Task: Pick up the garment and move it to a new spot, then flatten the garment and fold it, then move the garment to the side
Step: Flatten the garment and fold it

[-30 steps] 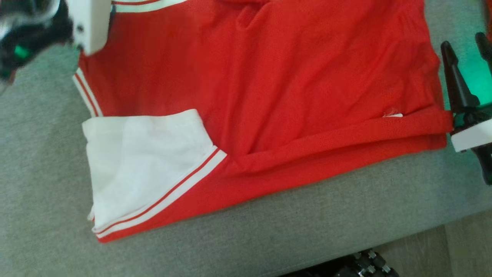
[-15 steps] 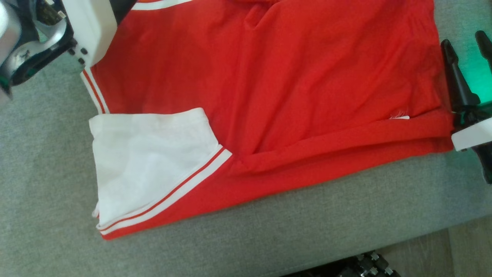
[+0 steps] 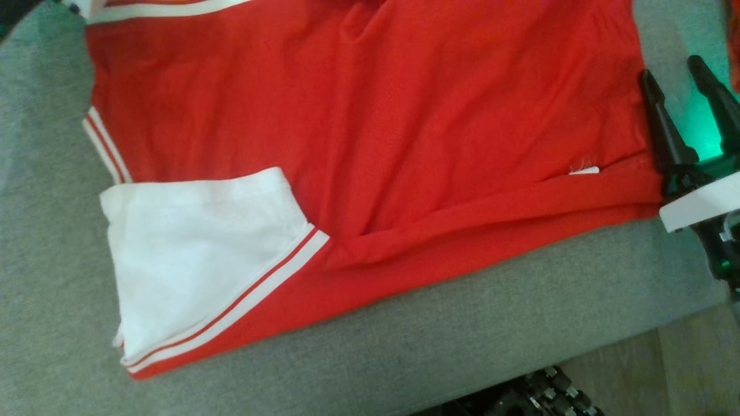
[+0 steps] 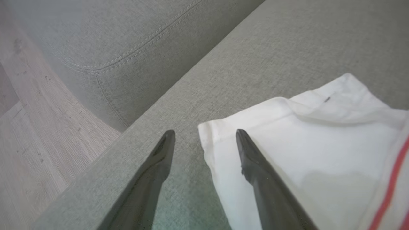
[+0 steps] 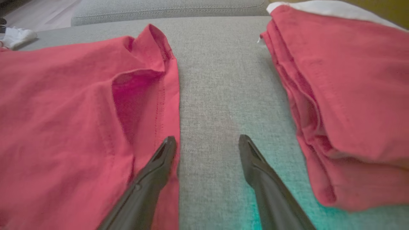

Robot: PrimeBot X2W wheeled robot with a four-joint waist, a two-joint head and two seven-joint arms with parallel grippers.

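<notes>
1. Nearest you, the sofa [image 3: 462,335] shows bare grey cloth along its front edge, with the floor [image 3: 665,370] below it. The whole head view has shifted a little, so the camera moved, not the cloth.
2. The garment [image 3: 370,133] lies spread on the sofa, much as half a second ago. Its white sleeve [image 3: 196,254] is folded in over the near left corner.
3. The real change is the left arm. Its pale housing sat at the garment's far left corner a moment back and is gone from there now. In the left wrist view the left fingers [image 4: 205,132] are well apart and hold nothing. They straddle the sleeve's corner, one over white cloth and one over bare sofa. Whether they touch it, you cannot tell.
4. The right fingers [image 3: 669,69] have kept their place at the hem on the right. They are spread wide and empty, one at the hem and one over bare sofa.
5. Beyond them lies a folded red pile [image 5: 345,80], apart from the garment.
6. Your likely next grasp is that sleeve corner, for the flatten-and-fold stage. Catch every layer, or the fold may drag crooked.
</notes>
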